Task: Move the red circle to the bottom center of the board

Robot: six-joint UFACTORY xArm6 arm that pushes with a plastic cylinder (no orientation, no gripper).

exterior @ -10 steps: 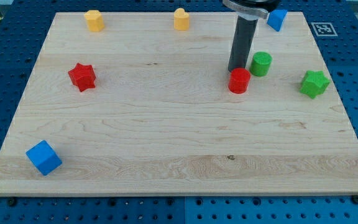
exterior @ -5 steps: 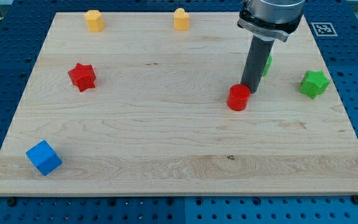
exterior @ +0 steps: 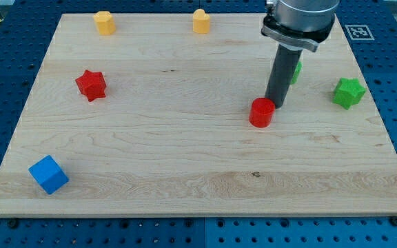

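The robot has no jaws, only a dark rod. The rod's tip [exterior: 276, 105] touches the top right side of the red circle [exterior: 261, 113]. The red circle sits right of the middle of the tabletop [exterior: 185, 138]. A green block [exterior: 296, 70] peeks out behind the rod.

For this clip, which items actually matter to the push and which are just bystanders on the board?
In the job:
red circle block, mid-board toward the view's right
my tip, touching its upper right edge
wooden board

Lying about:
red star block
blue cube block
two yellow blocks
green star block
green block, mostly hidden behind the rod
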